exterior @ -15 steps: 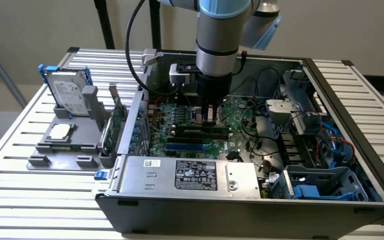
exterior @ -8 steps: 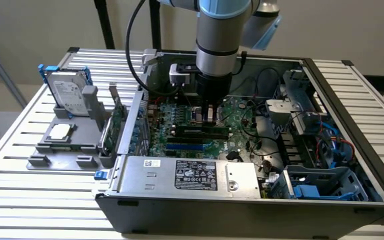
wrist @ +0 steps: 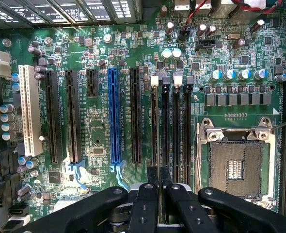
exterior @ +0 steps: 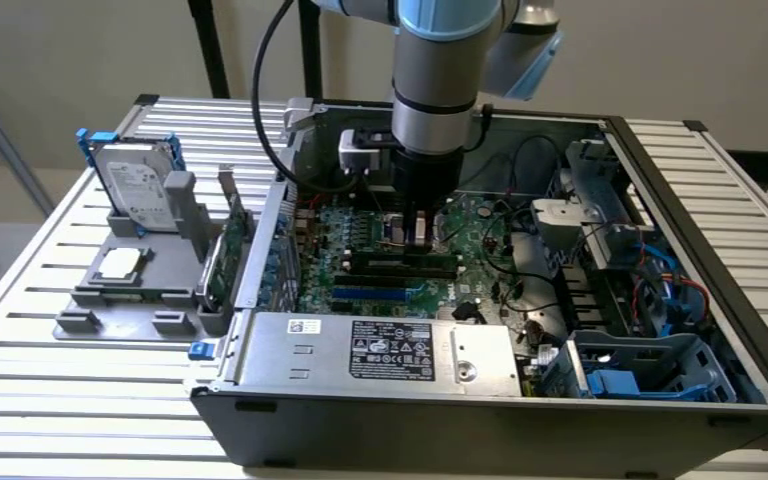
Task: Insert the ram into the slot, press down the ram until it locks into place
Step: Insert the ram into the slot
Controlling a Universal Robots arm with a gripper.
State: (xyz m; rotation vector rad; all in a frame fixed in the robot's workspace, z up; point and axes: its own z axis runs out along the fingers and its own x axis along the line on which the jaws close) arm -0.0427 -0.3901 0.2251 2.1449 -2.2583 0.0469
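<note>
My gripper (exterior: 418,245) reaches down into the open computer case, over the green motherboard (exterior: 478,225). Its two fingers (wrist: 152,177) stand close together, shut on the ram (exterior: 373,262), a long dark-green stick lying level just under the fingertips. In the wrist view my gripper (wrist: 159,175) hangs over one end of several parallel black memory slots (wrist: 176,126). It lines up roughly with the two slots nearest the blue slot (wrist: 114,116). I cannot tell which slot the ram is over, or whether it touches it. The ram is edge-on there and hard to make out.
The silver CPU socket (wrist: 235,167) lies beside the memory slots. Capacitors (wrist: 230,74) stand near their far ends. The case walls (exterior: 704,250), cables and a drive cage (exterior: 651,365) ring the board. A grey fixture (exterior: 131,290) with a hard drive (exterior: 137,185) sits outside the case.
</note>
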